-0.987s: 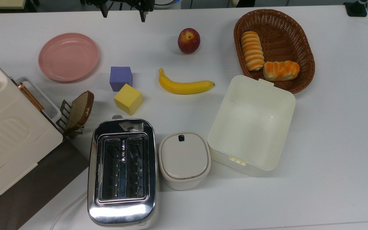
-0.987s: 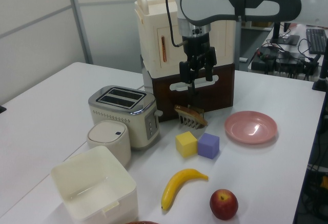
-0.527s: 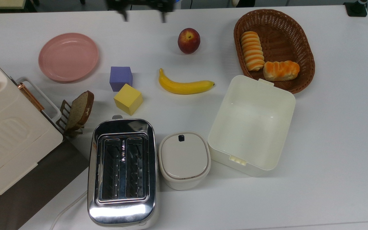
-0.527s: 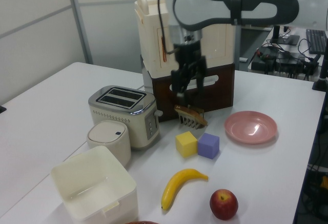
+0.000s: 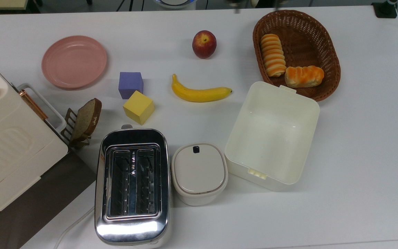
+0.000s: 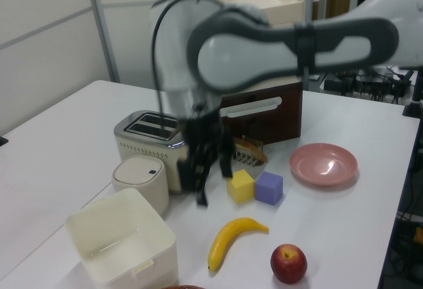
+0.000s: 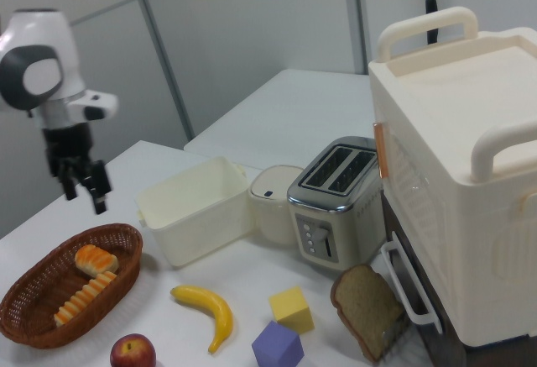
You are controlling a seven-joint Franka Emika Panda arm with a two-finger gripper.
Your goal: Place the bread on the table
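The bread is a long, pale roll striped cream and orange. It lies in the left half of the brown wicker basket in the top view, and it also shows in the right view. A shorter, deeper-orange roll lies beside it. My gripper hangs open and empty, well above the basket's far side in the right view. In the left view the gripper is blurred in front of the toaster. The white table carries everything.
A cream open box stands just in front of the basket. A banana, an apple, purple and yellow cubes, a pink plate, a toaster, a lidded pot and a brown slice fill the middle and left.
The arm has swept from left of the apple towards the top view's right, reaching the basket end. Its fingers stayed apart and nothing on the table moved.
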